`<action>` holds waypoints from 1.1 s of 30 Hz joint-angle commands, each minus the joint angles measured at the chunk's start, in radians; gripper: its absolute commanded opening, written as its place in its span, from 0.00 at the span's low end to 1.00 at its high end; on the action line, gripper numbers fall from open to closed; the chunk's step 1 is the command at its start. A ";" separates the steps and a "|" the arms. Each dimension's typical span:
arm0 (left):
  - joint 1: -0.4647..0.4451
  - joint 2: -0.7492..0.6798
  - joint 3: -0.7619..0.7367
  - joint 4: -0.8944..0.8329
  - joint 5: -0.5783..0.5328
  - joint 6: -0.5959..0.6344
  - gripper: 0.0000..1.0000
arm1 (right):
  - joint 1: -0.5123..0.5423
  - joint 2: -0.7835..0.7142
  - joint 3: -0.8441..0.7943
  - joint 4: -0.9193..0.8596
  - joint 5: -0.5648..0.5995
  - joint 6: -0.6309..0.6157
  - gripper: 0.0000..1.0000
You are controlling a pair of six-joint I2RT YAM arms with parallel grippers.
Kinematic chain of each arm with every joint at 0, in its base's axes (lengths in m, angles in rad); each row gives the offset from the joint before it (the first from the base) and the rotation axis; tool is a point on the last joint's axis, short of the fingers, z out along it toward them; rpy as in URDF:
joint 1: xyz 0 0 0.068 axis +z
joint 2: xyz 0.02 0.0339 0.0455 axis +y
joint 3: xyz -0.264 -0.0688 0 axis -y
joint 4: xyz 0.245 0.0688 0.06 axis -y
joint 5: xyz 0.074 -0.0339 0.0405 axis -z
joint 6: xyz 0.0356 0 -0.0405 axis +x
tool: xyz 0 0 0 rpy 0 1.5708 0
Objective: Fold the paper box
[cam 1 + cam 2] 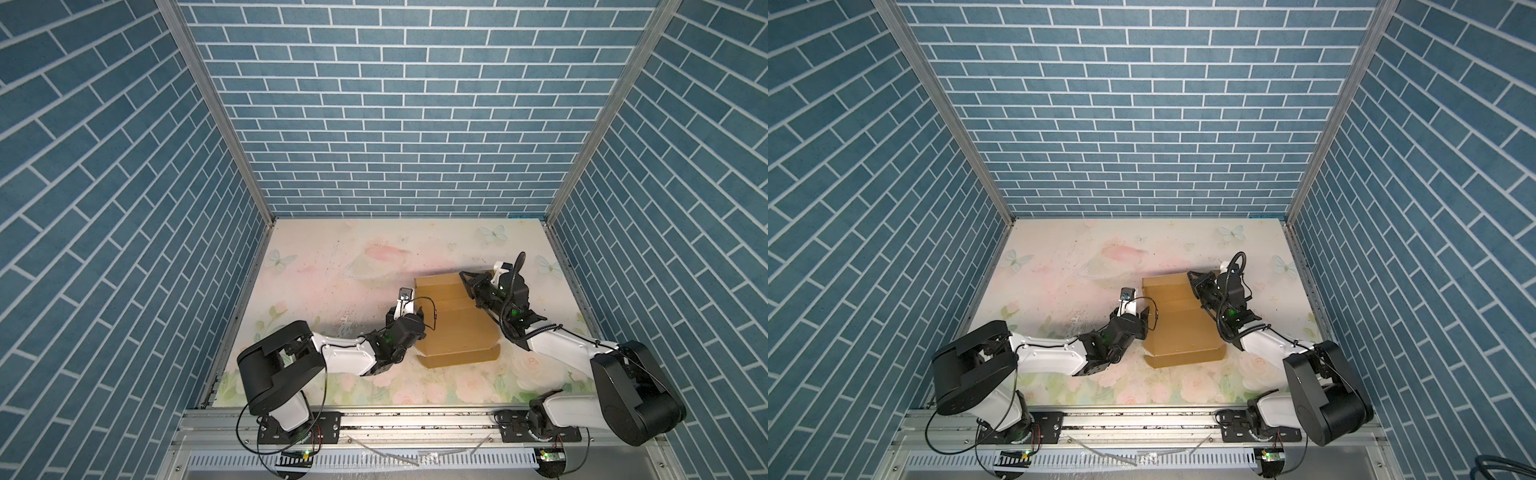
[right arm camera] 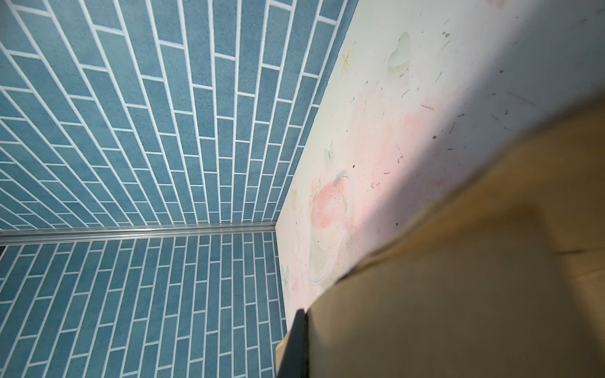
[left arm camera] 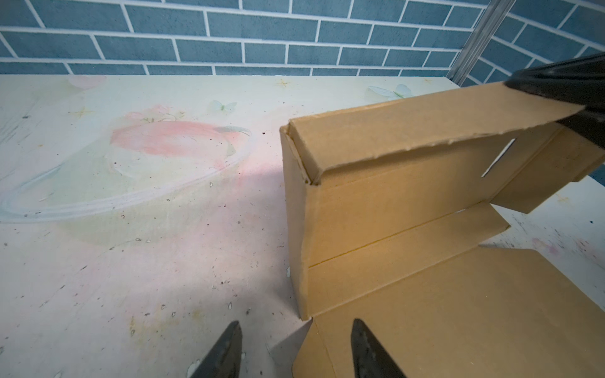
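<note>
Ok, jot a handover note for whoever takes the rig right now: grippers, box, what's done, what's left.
Left gripper: open, jaws straddling the left edge of the box, holding nothing.
Right gripper: shut on the top flap of the far wall.
Box: on the table, right of centre, base flat.
Done: far wall stands up, its top flap bent over inward.
Left: probably raise the side walls, tuck the flaps, close it.

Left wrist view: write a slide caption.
Open black fingers poised at the edge of a half-folded brown cardboard box.
</note>
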 commanded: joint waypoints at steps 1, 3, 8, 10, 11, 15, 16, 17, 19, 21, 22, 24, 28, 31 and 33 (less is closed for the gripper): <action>0.025 0.037 0.039 0.021 0.011 0.004 0.51 | -0.002 0.012 -0.020 -0.042 0.032 -0.023 0.00; 0.037 0.058 0.040 0.025 0.015 0.012 0.49 | -0.003 0.010 -0.019 -0.046 0.033 -0.024 0.00; 0.059 0.115 0.101 0.035 0.037 0.018 0.43 | -0.002 0.012 -0.015 -0.047 0.031 -0.025 0.00; 0.066 0.138 0.117 0.041 0.050 0.020 0.41 | -0.002 0.010 -0.015 -0.048 0.032 -0.025 0.00; 0.068 0.147 0.123 0.045 0.052 0.021 0.40 | -0.002 0.010 -0.015 -0.050 0.032 -0.025 0.00; 0.078 0.180 0.148 0.052 0.067 0.027 0.38 | -0.003 0.006 -0.013 -0.059 0.035 -0.027 0.00; 0.080 0.187 0.153 0.052 0.070 0.026 0.37 | -0.002 0.006 -0.014 -0.060 0.035 -0.027 0.00; 0.081 0.191 0.158 0.053 0.072 0.030 0.37 | -0.002 0.006 -0.013 -0.060 0.035 -0.028 0.00; 0.084 0.201 0.168 0.053 0.073 0.034 0.35 | -0.002 0.007 -0.012 -0.062 0.036 -0.028 0.00; 0.089 0.210 0.177 0.053 0.073 0.037 0.33 | -0.002 0.009 -0.009 -0.061 0.034 -0.028 0.00; 0.090 0.214 0.180 0.051 0.075 0.036 0.32 | -0.002 0.010 -0.009 -0.062 0.034 -0.028 0.00; 0.092 0.219 0.186 0.049 0.074 0.037 0.29 | -0.002 0.009 -0.006 -0.066 0.034 -0.028 0.00; 0.095 0.226 0.198 0.032 0.069 0.037 0.22 | -0.002 0.009 -0.006 -0.067 0.032 -0.030 0.00; 0.096 0.227 0.204 0.019 0.058 0.038 0.17 | -0.002 0.010 -0.006 -0.067 0.030 -0.030 0.00; 0.097 0.227 0.209 0.007 0.049 0.040 0.14 | -0.002 0.009 -0.004 -0.068 0.029 -0.030 0.00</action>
